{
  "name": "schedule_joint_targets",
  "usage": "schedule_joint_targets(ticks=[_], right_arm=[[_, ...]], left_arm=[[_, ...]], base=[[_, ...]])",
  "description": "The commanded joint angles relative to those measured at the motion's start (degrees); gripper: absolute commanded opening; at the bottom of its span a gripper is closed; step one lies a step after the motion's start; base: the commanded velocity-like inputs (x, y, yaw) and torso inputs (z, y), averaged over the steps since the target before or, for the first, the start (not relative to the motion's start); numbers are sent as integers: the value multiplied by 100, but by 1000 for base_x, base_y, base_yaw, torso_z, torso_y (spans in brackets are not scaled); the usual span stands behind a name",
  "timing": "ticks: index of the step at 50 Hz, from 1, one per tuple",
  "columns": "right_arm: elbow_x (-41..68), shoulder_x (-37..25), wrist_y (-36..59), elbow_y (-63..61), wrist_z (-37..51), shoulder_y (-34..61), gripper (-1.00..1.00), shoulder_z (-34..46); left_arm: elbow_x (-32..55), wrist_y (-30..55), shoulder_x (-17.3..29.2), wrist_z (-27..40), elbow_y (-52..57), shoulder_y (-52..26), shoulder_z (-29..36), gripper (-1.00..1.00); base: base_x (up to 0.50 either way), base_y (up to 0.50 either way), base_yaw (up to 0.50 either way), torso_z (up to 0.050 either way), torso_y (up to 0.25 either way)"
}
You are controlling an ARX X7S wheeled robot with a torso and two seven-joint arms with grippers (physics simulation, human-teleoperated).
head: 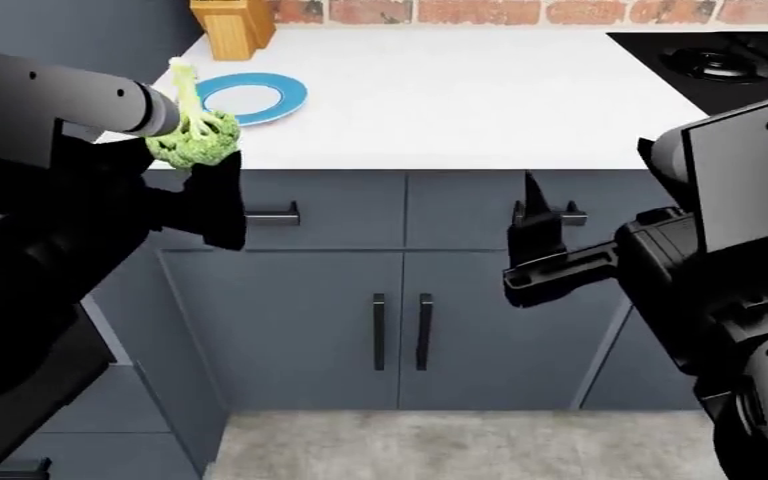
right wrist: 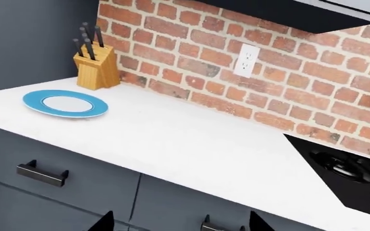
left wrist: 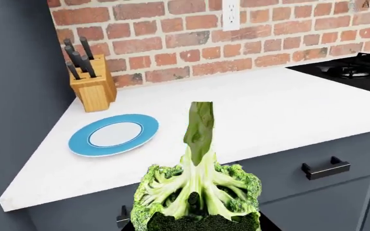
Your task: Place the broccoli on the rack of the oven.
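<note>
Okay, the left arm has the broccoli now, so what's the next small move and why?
Probably turn the base or head to face the oven. The left gripper holds the broccoli clear of the counter, but no rack shows in any view, only part of the oven door, cabinets and the stovetop.

The robot's body is mostly matte black, rendered with flat, hard-edged surfaces. Behind the left tool [head: 204,190] sits a boxy dark grey link ending in a pale grey cylindrical cuff. The right tool [head: 539,240] has thin, pointed black fingers [head: 531,200] on a blocky wrist, backed by a flat grey rectangular panel and rounded black joint housings. No cables show.
</note>
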State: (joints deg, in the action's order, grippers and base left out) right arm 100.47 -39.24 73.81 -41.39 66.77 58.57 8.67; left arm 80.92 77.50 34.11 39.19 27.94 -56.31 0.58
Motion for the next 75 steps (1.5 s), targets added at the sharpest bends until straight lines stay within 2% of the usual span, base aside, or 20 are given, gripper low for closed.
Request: schedule_joint_targets(ticks=[1,14,31,34,75], right_arm=[[265,-31,155,313,243,591,100,411],[210,-58,164,439,192,736,100,532],[179,-208,130,260,210,710,100,578],[192,-205,76,219,177,689,100,544],[206,-358,-137,80,117,685,100,597]], left_arm=[[47,41,11,-110,-200,-591,225,-100],[164,70,118,-3,-144,-578,304,-100],[363,23,212,236,-57,-538,309,-100],[794,6,171,521,-170,-480,208,-100],[958,-199,428,657,161,-312,293,-100]], base=[[0,0,0,0,0],[0,43,0,0,0],[0,500,0,0,0],[0,500,0,0,0],[0,500,0,0,0]])
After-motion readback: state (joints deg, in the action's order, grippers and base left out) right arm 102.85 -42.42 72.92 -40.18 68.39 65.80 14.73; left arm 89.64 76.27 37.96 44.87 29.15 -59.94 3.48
